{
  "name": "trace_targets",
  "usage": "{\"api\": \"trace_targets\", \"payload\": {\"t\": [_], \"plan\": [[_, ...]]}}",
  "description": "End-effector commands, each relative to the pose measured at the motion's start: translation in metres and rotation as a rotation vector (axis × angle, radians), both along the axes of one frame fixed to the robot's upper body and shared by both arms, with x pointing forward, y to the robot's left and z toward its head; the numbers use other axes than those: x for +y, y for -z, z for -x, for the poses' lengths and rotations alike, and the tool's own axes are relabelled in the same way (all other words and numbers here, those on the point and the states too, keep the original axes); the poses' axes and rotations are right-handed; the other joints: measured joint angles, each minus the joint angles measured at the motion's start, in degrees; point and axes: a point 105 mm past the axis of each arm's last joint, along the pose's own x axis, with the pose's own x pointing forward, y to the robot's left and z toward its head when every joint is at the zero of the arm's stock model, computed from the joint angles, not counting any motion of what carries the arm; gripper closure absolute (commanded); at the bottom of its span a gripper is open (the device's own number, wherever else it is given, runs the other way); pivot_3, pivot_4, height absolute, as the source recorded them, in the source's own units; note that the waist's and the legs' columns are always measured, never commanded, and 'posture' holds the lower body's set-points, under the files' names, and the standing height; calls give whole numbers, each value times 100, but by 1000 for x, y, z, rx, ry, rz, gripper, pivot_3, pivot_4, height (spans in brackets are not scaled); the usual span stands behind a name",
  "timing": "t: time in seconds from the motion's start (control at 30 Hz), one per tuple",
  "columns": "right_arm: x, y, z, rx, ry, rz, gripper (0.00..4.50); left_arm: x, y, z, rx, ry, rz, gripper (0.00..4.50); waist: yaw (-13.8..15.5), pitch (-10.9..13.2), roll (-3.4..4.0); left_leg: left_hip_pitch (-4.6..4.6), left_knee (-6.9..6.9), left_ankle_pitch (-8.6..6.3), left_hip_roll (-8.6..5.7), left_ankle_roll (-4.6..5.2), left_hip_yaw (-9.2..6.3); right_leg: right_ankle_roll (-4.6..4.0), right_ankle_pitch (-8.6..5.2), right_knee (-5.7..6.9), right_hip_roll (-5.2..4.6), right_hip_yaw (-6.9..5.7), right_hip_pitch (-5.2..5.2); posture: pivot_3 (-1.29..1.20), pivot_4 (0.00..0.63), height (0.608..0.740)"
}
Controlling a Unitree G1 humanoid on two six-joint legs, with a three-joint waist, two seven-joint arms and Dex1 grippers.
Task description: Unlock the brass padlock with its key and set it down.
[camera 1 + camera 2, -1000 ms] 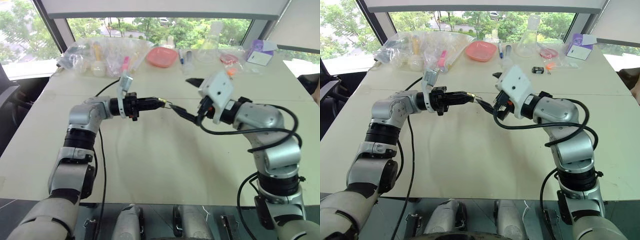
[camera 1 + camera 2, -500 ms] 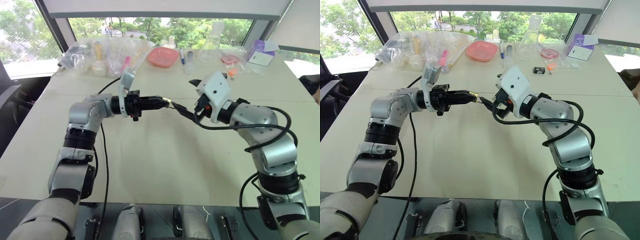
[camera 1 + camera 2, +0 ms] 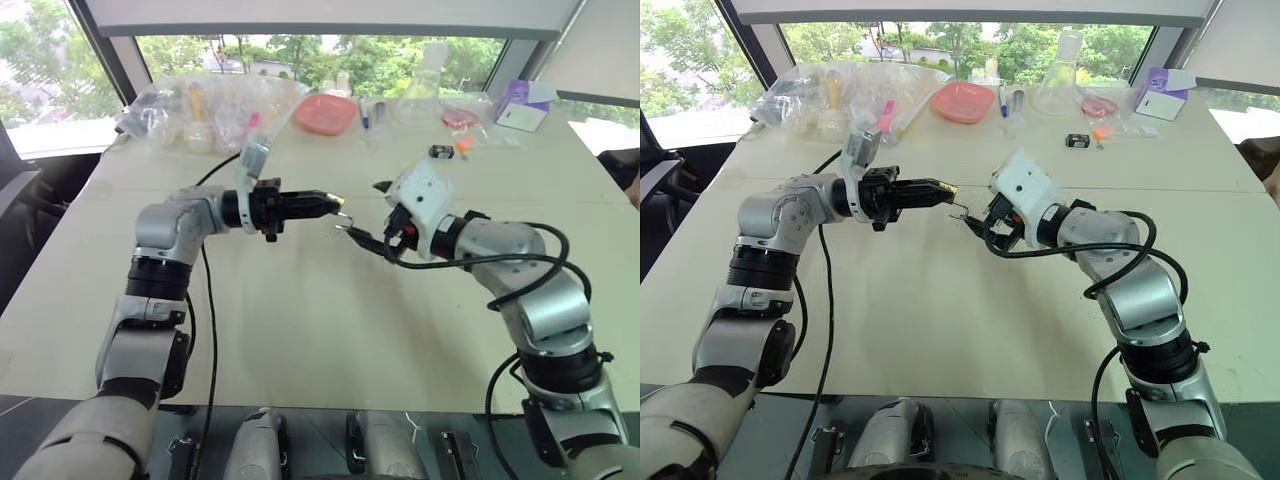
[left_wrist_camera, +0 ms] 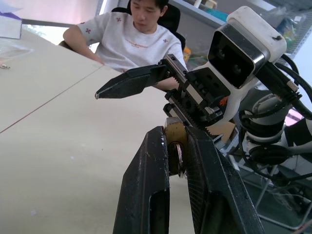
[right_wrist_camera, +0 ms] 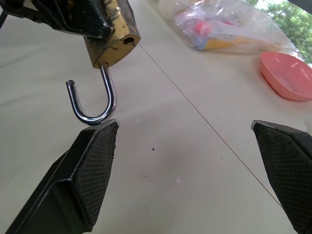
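My left gripper [image 3: 332,203] points to the right above the table, shut on the brass padlock [image 5: 113,41]. The padlock's silvery shackle [image 5: 95,105] stands open, hanging down as a hook with one end free. My right gripper [image 3: 362,210] faces it with jaws wide open. Its lower finger [image 5: 92,170] is just under the shackle, its tip against the bend. In the left wrist view the padlock [image 4: 174,141] is pinched between the two black fingers. The key is out of view.
Along the table's far edge lie clear plastic bags [image 3: 200,100], a pink dish [image 3: 325,113], a glass flask [image 3: 425,85], a purple box [image 3: 522,105] and a small black-and-orange item [image 3: 447,150]. A person in a white T-shirt [image 4: 131,39] sits beyond the table.
My right gripper has sunk and its lower finger is still at the padlock's shackle. The left gripper has kept still with the padlock.
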Motion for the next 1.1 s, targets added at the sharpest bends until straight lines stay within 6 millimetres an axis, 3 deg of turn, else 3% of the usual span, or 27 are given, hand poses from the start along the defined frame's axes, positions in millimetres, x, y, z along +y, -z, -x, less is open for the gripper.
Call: {"api": "trace_targets", "payload": {"t": [0.03, 0.13, 0.27, 0.33, 0.47, 0.6, 0.93, 0.97, 1.0, 1.1], "plan": [[-25, -31, 3, -69, 117, -33, 42, -6, 2, -6, -6, -44, 5, 4500, 11, 0, 0, -1, 0, 0, 0, 1, 0, 0, 0, -2, 0, 0, 1, 0, 150, 733], [-27, -25, 18, 25, 93, -21, 42, -19, 22, -20, 28, -134, -56, 4500, 18, 0, 0, -1, 0, -1, -1, 2, 0, 0, 0, -2, -2, 0, 1, 0, 150, 733], [-18, 12, 56, 237, -31, 69, 42, -38, 47, -29, 166, -175, -99, 4500, 29, 0, -1, -1, -3, -11, -1, 19, -5, 0, 0, -5, 0, -1, 2, 0, 150, 733], [-18, 26, 65, 287, -37, 113, 42, -48, 54, -29, 255, -165, -94, 4500, 9, 1, -2, -4, -2, -20, -1, 35, -5, 0, 0, -8, 1, -1, 1, 0, 150, 733], [-17, 35, 69, 325, -32, 128, 42, -63, 64, -29, 374, -160, -92, 4500, -15, 1, -3, -1, 2, -24, -2, 42, -4, 0, 0, -3, 0, 2, 1, 0, 150, 733], [-20, 38, 60, 306, 36, 122, 42, -78, 78, -31, 459, -177, -105, 4500, -10, 1, -3, -1, 0, -24, -2, 42, -8, 0, 0, -4, 1, 1, 0, 0, 150, 733], [-21, 39, 48, 279, 95, 105, 42, -75, 96, -37, 522, -230, -174, 4500, -7, 1, -3, -1, -1, -24, -2, 43, -6, 0, 0, -5, 0, 1, 0, 0, 150, 733], [-22, 39, 46, 273, 103, 106, 0, -75, 97, -36, 522, -230, -177, 3471, -5, 1, -3, -1, -1, -24, -2, 43, -6, 0, 0, -6, 0, 1, 0, 0, 150, 733], [-23, 39, 45, 269, 110, 107, 0, -75, 97, -36, 522, -227, -178, 3155, -4, 1, -3, -1, -1, -24, -2, 43, -5, -1, 0, -5, 0, 1, 0, 0, 150, 733], [-24, 39, 41, 265, 117, 106, 0, -73, 98, -36, 528, -240, -182, 1566, -3, 1, -3, -2, -1, -24, -2, 43, -5, 0, 0, -6, 0, 1, 1, 0, 150, 733]]}}
